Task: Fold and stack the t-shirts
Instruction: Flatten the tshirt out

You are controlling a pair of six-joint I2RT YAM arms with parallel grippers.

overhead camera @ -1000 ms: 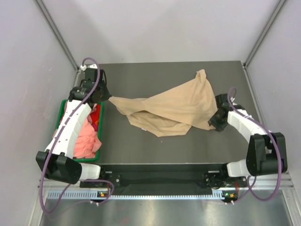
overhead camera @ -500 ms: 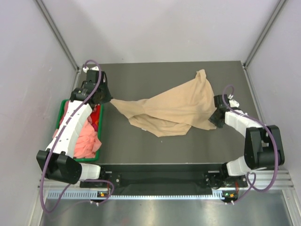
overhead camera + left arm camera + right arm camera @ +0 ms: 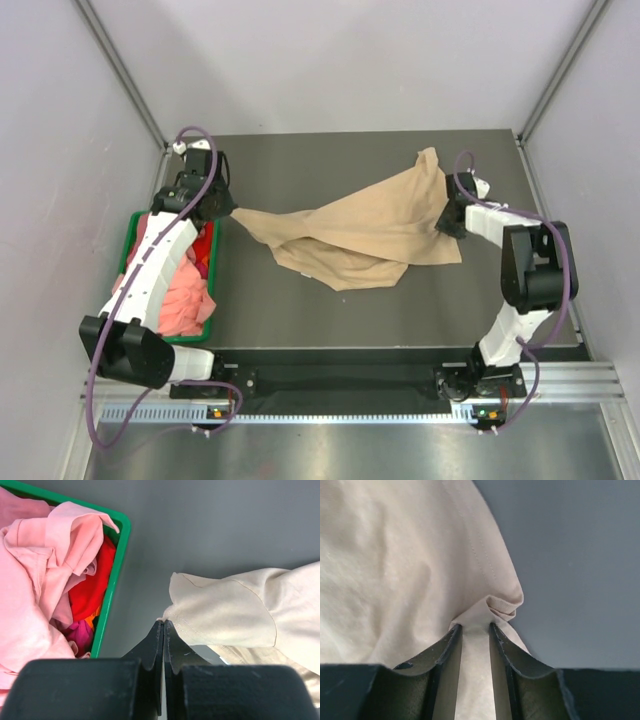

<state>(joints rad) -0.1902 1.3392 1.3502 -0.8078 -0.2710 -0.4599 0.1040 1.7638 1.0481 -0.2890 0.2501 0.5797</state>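
Observation:
A tan t-shirt [image 3: 360, 228] lies crumpled and stretched across the middle of the grey table. My left gripper [image 3: 226, 207] is shut on the shirt's left tip; in the left wrist view the black jaws [image 3: 164, 625] pinch a hem corner of the tan cloth [image 3: 235, 612]. My right gripper [image 3: 447, 222] is at the shirt's right edge; in the right wrist view its jaws [image 3: 475, 628] are part open around a bunched fold of tan cloth [image 3: 395, 565]. Salmon-pink t-shirts [image 3: 185, 290] lie piled in the bin, also in the left wrist view [image 3: 35, 570].
A green plastic bin [image 3: 216, 262] stands at the table's left edge, with red and magenta cloth [image 3: 92, 587] among the pink. Grey table surface [image 3: 330, 165] shows behind and in front of the shirt. Walls close in on three sides.
My right arm has swung toward the far side of the table. My left gripper has stayed in place on the left tip.

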